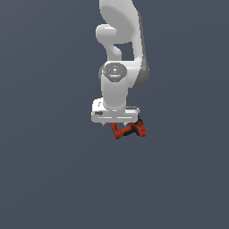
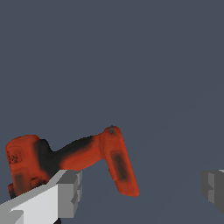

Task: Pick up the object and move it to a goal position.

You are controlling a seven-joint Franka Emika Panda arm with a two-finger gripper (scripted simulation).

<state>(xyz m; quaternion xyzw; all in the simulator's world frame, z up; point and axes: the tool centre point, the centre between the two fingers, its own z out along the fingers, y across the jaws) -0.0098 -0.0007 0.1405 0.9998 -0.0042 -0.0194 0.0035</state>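
Note:
The object, a small red-orange drill (image 1: 129, 130) with black patches, lies on the grey floor just under the white hand of my arm in the exterior view. My gripper (image 1: 117, 122) hangs right above it, and its fingertips barely show there. In the wrist view the drill (image 2: 83, 155) lies L-shaped. One grey finger (image 2: 65, 192) overlaps its thick end, and the other finger (image 2: 214, 188) stands far off at the picture's edge. The gripper (image 2: 140, 190) is open, with the drill's shorter limb in the gap. Neither finger visibly presses on the drill.
A plain dark grey floor (image 1: 53, 179) fills both views. The white arm (image 1: 118, 44) rises from the hand toward the top of the exterior view. No other object or marker shows.

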